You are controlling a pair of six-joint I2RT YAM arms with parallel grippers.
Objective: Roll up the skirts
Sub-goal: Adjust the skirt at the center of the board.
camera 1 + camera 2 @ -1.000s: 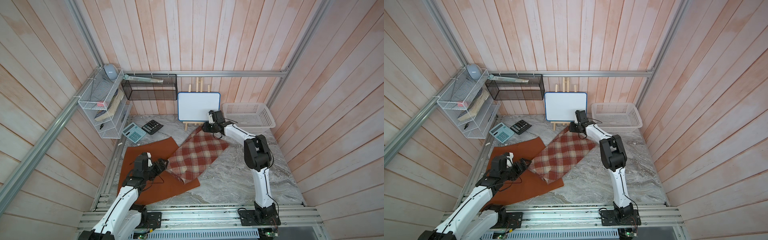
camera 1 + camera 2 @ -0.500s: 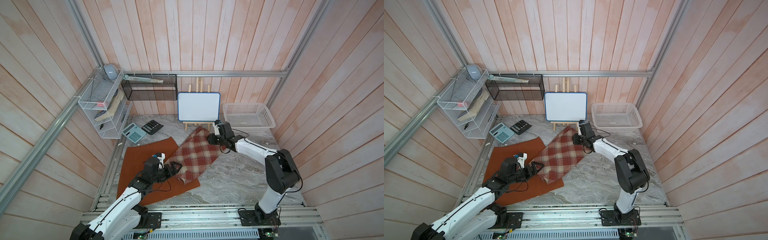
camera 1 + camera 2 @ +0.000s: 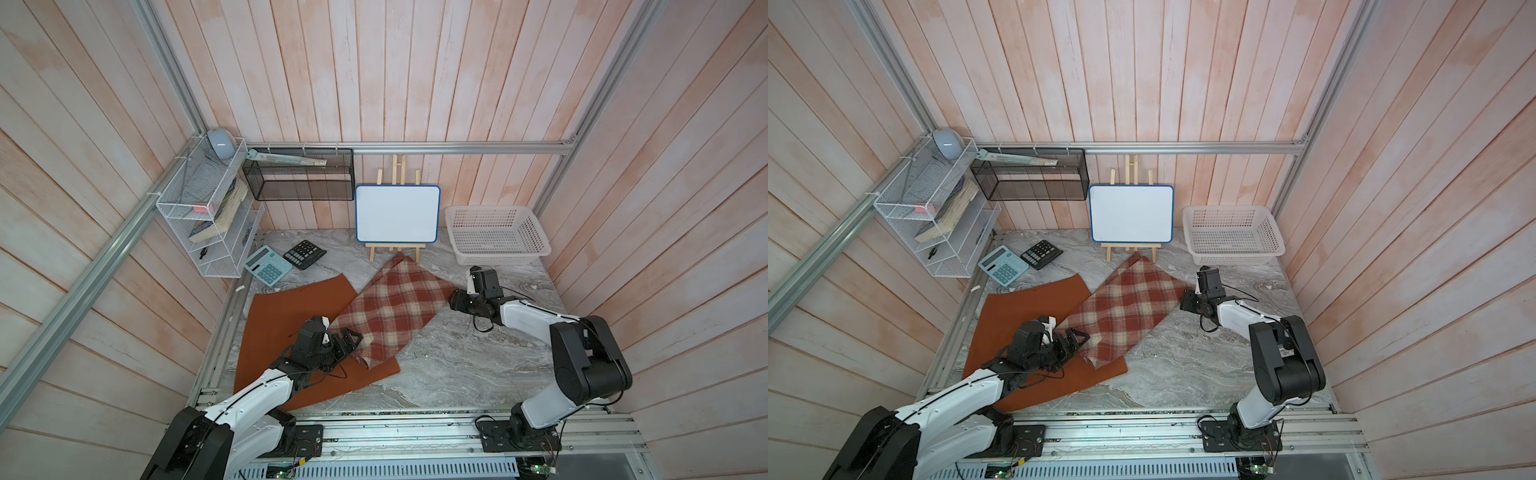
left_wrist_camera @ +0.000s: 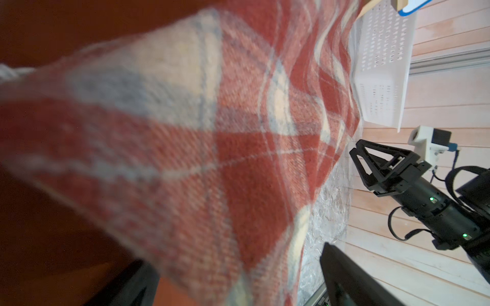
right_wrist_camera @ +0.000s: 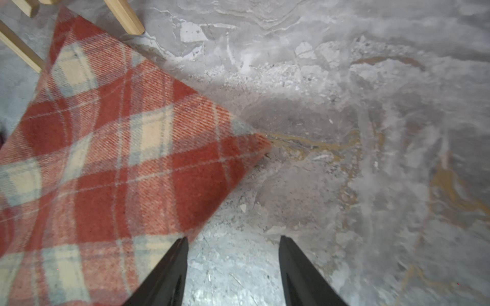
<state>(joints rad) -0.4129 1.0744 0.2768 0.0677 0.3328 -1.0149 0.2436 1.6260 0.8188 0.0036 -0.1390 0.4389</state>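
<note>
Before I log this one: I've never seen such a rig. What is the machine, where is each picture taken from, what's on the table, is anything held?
These are two robot arms fixed at the near edge of a marbled table, each ending in a two-fingered gripper. Two pictures come from a paired camera overhead and show nearly the same scene; the other two come from a camera on each wrist. A plaid skirt lies flat, partly over an orange skirt; neither is rolled. Behind them are a pale blue calculator, a black calculator, a whiteboard on an easel and a white basket. The left gripper is open wide at the plaid skirt's near corner, cloth seemingly between its fingers. The right gripper is open over bare table beside another corner. Nothing is gripped.
</note>
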